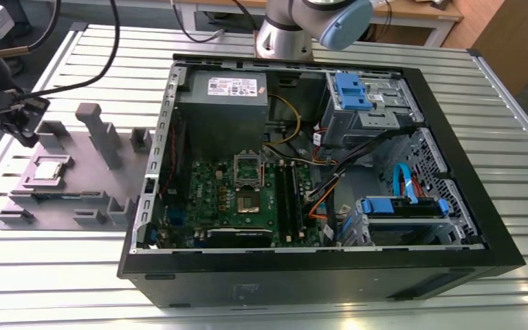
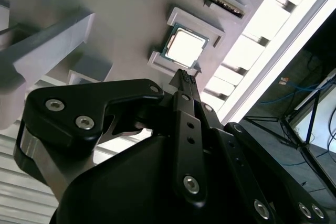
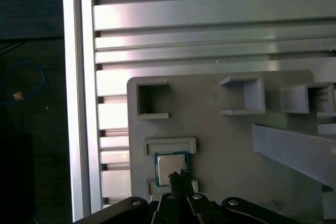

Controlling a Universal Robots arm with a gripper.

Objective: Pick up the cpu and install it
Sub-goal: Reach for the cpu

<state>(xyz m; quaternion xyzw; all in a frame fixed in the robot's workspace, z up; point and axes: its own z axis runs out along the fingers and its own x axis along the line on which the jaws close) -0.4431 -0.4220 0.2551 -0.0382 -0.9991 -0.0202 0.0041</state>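
The cpu point(image 1: 51, 168), a small square chip with a silvery top, lies flat in a raised pocket of the grey fixture plate point(image 1: 71, 196) at the exterior view's left, outside the computer case. Both wrist views show the cpu point(image 2: 185, 45) point(image 3: 169, 169) just beyond my black fingertips. My gripper point(image 1: 25, 135) point(image 2: 185, 77) point(image 3: 178, 176) hovers above the fixture near the chip, fingers shut together with nothing between them. Inside the case, the motherboard's socket point(image 1: 248, 201) lies uncovered, its hinged metal frame point(image 1: 247, 165) flipped back.
The open black computer case point(image 1: 484, 227) fills the middle of the slatted metal table point(image 1: 484, 89). Grey upright blocks point(image 1: 99, 134) rise from the fixture beside the chip. Cables, blue drive bays point(image 1: 351, 93) and a power supply point(image 1: 229, 93) crowd the case.
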